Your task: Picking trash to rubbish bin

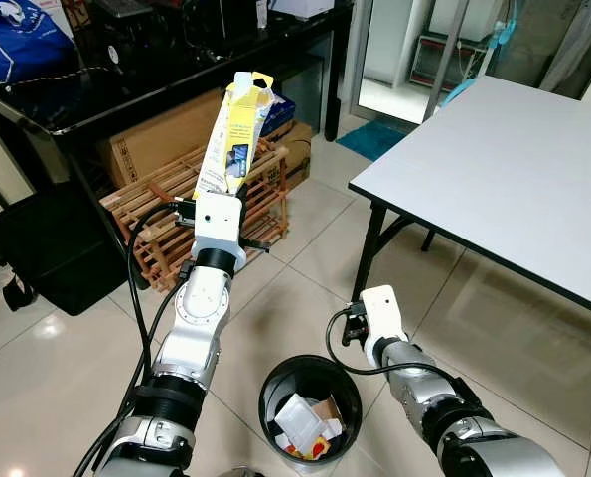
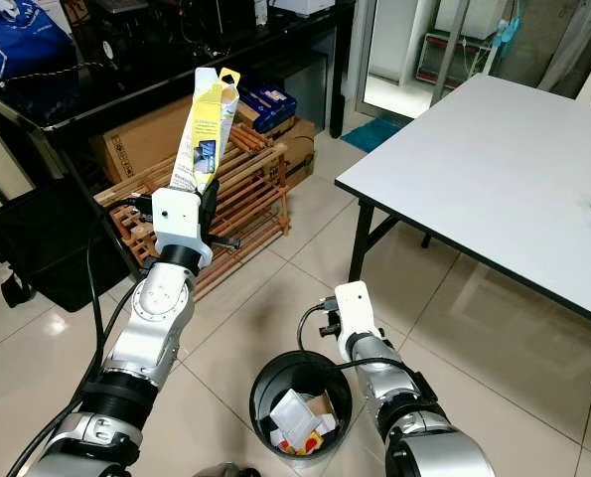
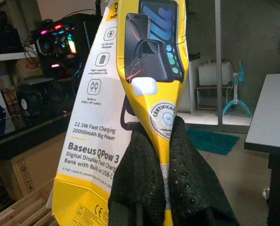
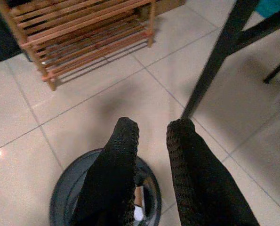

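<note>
My left gripper [image 3: 159,136] is raised at chest height and shut on a flattened yellow and white power bank carton [image 1: 233,134], which stands upright above the wrist. The fingers [image 3: 187,179] pinch the carton's lower yellow edge. On the floor in front of me sits a round black rubbish bin [image 1: 275,383] with paper and wrappers inside. The carton is up and to the left of the bin, not over it. My right gripper [image 4: 151,129] hangs low at the bin's right rim [image 4: 67,183], open, with nothing between its fingers.
A white table [image 1: 504,169] with black legs [image 1: 372,253] stands on the right, close to the right arm. A wooden slatted rack [image 1: 156,214], a cardboard box [image 1: 166,134] and a black bag [image 1: 47,248] lie beyond the left arm under a dark desk. The floor is pale tile.
</note>
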Motion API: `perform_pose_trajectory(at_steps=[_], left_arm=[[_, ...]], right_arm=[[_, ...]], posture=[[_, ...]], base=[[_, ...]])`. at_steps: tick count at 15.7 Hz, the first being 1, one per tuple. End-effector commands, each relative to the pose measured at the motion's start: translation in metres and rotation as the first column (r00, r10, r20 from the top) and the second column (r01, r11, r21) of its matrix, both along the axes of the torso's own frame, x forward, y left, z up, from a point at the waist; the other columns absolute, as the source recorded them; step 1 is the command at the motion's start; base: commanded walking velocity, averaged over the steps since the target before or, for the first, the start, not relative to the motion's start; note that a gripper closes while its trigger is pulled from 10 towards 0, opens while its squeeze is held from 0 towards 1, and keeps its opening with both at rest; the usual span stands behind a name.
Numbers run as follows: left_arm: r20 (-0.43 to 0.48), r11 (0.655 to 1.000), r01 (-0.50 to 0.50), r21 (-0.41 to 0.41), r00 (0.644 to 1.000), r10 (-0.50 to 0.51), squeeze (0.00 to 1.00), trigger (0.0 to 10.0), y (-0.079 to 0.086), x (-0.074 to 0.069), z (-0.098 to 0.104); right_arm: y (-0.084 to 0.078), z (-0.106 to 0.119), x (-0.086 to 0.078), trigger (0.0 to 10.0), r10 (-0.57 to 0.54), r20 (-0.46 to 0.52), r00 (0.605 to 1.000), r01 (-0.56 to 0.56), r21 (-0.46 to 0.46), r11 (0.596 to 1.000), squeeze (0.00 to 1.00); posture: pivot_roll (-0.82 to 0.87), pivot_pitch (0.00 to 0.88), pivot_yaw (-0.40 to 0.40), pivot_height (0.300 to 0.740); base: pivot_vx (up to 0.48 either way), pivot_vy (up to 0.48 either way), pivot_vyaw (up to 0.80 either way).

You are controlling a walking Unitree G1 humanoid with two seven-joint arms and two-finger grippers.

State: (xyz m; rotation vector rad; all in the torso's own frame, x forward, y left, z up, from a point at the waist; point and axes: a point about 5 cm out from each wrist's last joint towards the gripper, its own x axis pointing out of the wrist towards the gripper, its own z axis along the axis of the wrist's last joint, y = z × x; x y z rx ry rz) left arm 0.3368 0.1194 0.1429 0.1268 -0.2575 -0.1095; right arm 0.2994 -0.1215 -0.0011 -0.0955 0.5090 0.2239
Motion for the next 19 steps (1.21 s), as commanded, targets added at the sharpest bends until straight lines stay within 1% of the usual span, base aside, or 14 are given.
perform_pose_trajectory(at_steps=[1, 3, 5, 7, 8, 9, 10, 11, 12, 13, 15, 17, 18, 19], left_arm=[[0.016, 1.0, 0.002, -0.001, 1.0, -0.002, 0.0, 10.0, 0.0, 0.0, 0.004], [-0.045, 1.0, -0.005, 0.007, 0.999, 0.005, 0.0, 10.0, 0.004, 0.002, -0.01], [-0.209, 1.0, -0.004, 0.016, 0.978, 0.007, 0.0, 10.0, 0.013, 0.002, -0.042], [-0.452, 0.997, 0.036, 0.064, 0.892, -0.004, 0.0, 10.0, 0.02, -0.007, -0.088], [-0.557, 0.995, 0.056, 0.077, 0.831, -0.004, 0.0, 10.0, 0.022, -0.016, -0.108], [-0.598, 0.995, 0.07, 0.071, 0.801, -0.013, 0.0, 10.0, 0.021, -0.02, -0.116], [-0.658, 0.987, 0.142, 0.076, 0.751, -0.058, 0.0, 10.0, 0.013, -0.029, -0.13], [-0.687, 0.974, 0.209, 0.087, 0.72, -0.093, 0.0, 10.0, 0.005, -0.035, -0.137], [-0.727, 0.959, 0.275, 0.069, 0.672, -0.141, 0.0, 10.0, -0.008, -0.041, -0.144], [-0.734, 0.954, 0.292, 0.069, 0.663, -0.15, 0.0, 10.0, -0.011, -0.042, -0.146], [-0.754, 0.936, 0.347, 0.066, 0.632, -0.181, 0.0, 10.0, -0.023, -0.046, -0.149], [-0.756, 0.919, 0.389, 0.061, 0.619, -0.211, 0.0, 10.0, -0.034, -0.046, -0.148], [-0.76, 0.91, 0.41, 0.059, 0.61, -0.226, 0.0, 10.0, -0.037, -0.047, -0.149], [-0.763, 0.91, 0.411, 0.05, 0.604, -0.231, 0.0, 10.0, -0.038, -0.048, -0.149]], right_arm=[[-0.006, 0.002, 0.003, 10.0, -0.043, 0.003, 0.999, 0.043, -0.011, 0.999, 0.0], [-0.018, 0.0, 0.001, 10.0, -0.086, -0.006, 0.996, 0.086, -0.031, 0.996, 0.0], [-0.025, -0.002, 0.0, 10.0, -0.107, -0.01, 0.994, 0.106, -0.045, 0.993, 0.0], [-0.028, 0.0, 0.002, 10.0, -0.122, -0.001, 0.992, 0.122, -0.058, 0.991, 0.0], [-0.029, 0.004, 0.005, 10.0, -0.129, 0.019, 0.991, 0.13, -0.062, 0.99, 0.0], [-0.03, 0.006, 0.007, 10.0, -0.132, 0.028, 0.991, 0.133, -0.065, 0.989, 0.0], [-0.035, 0.01, 0.01, 10.0, -0.154, 0.051, 0.987, 0.158, -0.075, 0.985, 0.0], [-0.041, 0.014, 0.013, 10.0, -0.178, 0.069, 0.982, 0.184, -0.086, 0.979, 0.0], [-0.054, 0.019, 0.017, 10.0, -0.223, 0.095, 0.97, 0.234, -0.117, 0.965, 0.0], [-0.057, 0.021, 0.018, 10.0, -0.235, 0.101, 0.967, 0.247, -0.122, 0.961, 0.0], [-0.074, 0.03, 0.023, 10.0, -0.281, 0.15, 0.948, 0.304, -0.163, 0.939, 0.0], [-0.102, 0.041, 0.025, 10.0, -0.339, 0.195, 0.92, 0.375, -0.193, 0.907, 0.0], [-0.128, 0.043, 0.02, 10.0, -0.395, 0.197, 0.897, 0.433, -0.222, 0.874, 0.0], [-0.132, 0.043, 0.018, 10.0, -0.404, 0.195, 0.894, 0.441, -0.228, 0.868, 0.0]], posture=[[0.01, 0.021, 0.036, 0.74], [0.01, 0.018, 0.033, 0.74], [0.01, 0.015, 0.03, 0.74], [0.0, 0.013, 0.033, 0.74], [-0.01, 0.011, 0.035, 0.74], [-0.01, 0.01, 0.034, 0.74], [-0.01, 0.008, 0.031, 0.74], [-0.01, 0.006, 0.028, 0.74], [-0.01, 0.0, 0.027, 0.74], [-0.01, 0.0, 0.026, 0.74], [-0.02, 0.0, 0.027, 0.74], [-0.04, 0.0, 0.028, 0.74], [-0.04, 0.0, 0.027, 0.74], [-0.03, 0.0, 0.024, 0.74]], base=[[0.0, 0.0, 0.0], [0.0, 0.0, 0.0], [0.0, 0.0, 0.0], [0.0, 0.0, 0.0], [0.0, 0.0, 0.0], [0.0, 0.0, 0.0], [0.0, 0.0, 0.0], [0.0, 0.0, 0.0], [0.0, 0.0, 0.0], [0.0, 0.0, 0.0], [0.0, 0.0, 0.0], [0.0, 0.0, 0.0], [0.0, 0.0, 0.0], [0.0, 0.0, 0.0]])
